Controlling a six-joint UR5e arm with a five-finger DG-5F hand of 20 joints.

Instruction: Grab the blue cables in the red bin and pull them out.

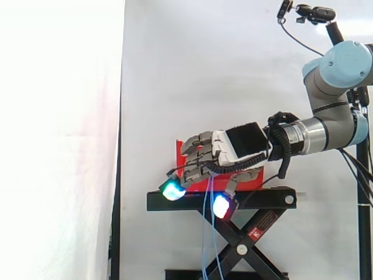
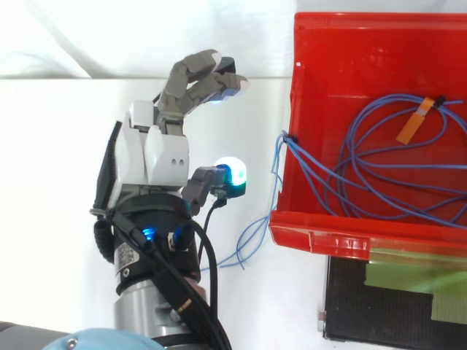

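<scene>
nothing legible (red sticker (image 1: 261,224) on the stand (image 1: 262,201) too small to read).

White curtain (image 1: 175,87), perhaps backlit at left, behind black scissor stand (image 1: 157,202)

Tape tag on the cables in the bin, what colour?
Orange; the tape tag on the blue cables shows best in the top view.

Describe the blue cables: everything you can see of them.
The blue cables are thin, flexible strands lying in loose overlapping loops inside the red bin, an orange tag on one. Several strands cross the bin wall nearest the hand and hang outside, trailing down before the black stand. Whether the hand touches them is unclear.
</scene>
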